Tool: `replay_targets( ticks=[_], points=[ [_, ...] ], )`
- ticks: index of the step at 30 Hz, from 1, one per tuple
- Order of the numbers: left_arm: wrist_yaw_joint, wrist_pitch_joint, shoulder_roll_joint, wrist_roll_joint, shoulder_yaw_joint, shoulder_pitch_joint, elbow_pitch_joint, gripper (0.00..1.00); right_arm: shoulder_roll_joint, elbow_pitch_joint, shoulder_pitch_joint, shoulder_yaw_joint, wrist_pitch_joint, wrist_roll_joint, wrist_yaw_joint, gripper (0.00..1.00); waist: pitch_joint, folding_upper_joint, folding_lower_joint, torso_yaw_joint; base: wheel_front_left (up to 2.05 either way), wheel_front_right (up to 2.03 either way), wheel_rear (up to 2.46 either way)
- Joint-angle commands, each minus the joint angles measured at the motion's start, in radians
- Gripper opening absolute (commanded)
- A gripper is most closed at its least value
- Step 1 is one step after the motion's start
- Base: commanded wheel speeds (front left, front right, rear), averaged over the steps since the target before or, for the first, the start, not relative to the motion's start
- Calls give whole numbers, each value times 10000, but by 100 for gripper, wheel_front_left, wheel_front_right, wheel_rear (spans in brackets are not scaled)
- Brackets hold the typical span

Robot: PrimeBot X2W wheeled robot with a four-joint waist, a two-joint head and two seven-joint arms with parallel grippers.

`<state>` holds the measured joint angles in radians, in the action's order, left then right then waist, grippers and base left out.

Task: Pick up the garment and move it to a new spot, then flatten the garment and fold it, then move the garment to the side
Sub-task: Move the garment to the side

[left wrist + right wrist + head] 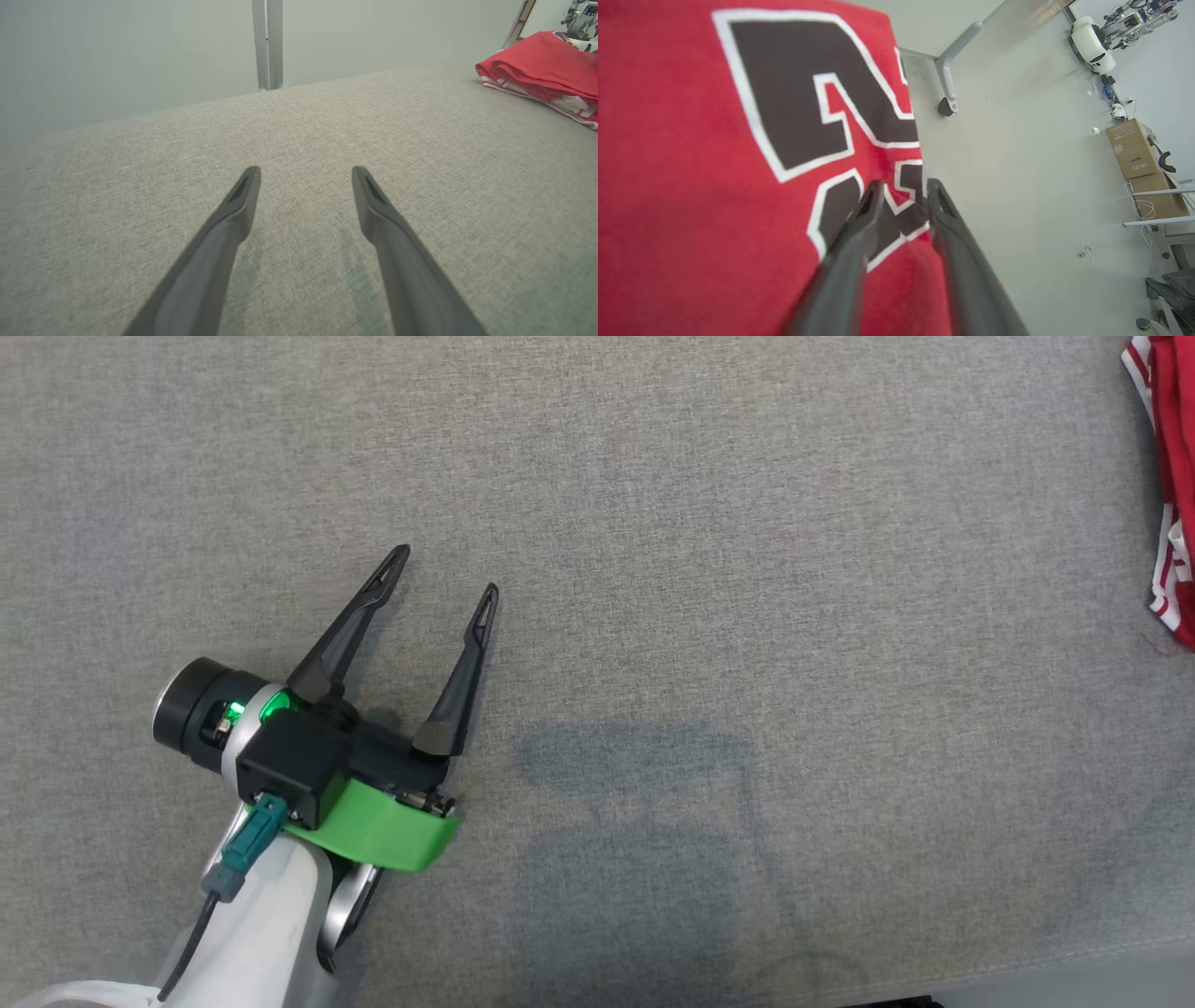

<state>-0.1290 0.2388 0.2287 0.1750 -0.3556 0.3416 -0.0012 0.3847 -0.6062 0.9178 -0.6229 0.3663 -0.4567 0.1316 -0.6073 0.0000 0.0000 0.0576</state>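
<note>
Finding: the red jersey [1174,476] lies at the far right edge of the grey cloth-covered table [747,523], and in the left wrist view it shows as a folded stack. I judge folding done and the last step, moving it to the side, in hand or near its close.

My right gripper [906,183] hangs over the jersey's dark, white-edged numeral, fingers narrowly apart. I cannot tell whether any cloth lies between them. My left gripper [446,571] stands wide apart, holding nothing, well away from the jersey over bare table.

Next move, in my judgement: the right gripper should lift straight clear so the top layer is not dragged off the fold.

Surface: even woven fabric, no clutter. Room: pale floor [1017,186], a table leg with caster [948,79], stacked cardboard boxes [1134,149], loose cables.
</note>
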Motion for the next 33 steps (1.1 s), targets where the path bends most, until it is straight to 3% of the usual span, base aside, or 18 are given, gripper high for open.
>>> replay_targets(
  ticks=[1,5,11,17,25,33],
  points=[
    [4,95,31,-109,-9,201,-76,100,47,-82,-227,-90,-83,-171,-21,100,34,0,0,-66,0,0,0],
    [228,188,-230,275,274,-43,-47,100,-80,-226,-512,81,-767,-119,-20,100,495,0,0,-78,0,0,0],
    [330,262,-450,1124,843,-508,188,100,-300,-294,-848,670,-2552,1316,-20,100,1413,0,0,-58,0,0,0],
    [812,264,-677,1470,1462,-1136,674,100,-817,336,-1918,2127,-3870,2852,-21,100,2515,0,0,-33,0,0,0],
    [1259,94,-814,1994,1959,-1554,1651,100,-1053,1809,-3702,3913,-4596,3981,-21,100,3756,0,0,-430,0,0,0],
    [1765,1,-565,2066,2401,-1870,2377,100,-1944,3126,-5294,4913,-4832,5021,-20,100,4741,0,0,-923,0,0,0]
  ],
)
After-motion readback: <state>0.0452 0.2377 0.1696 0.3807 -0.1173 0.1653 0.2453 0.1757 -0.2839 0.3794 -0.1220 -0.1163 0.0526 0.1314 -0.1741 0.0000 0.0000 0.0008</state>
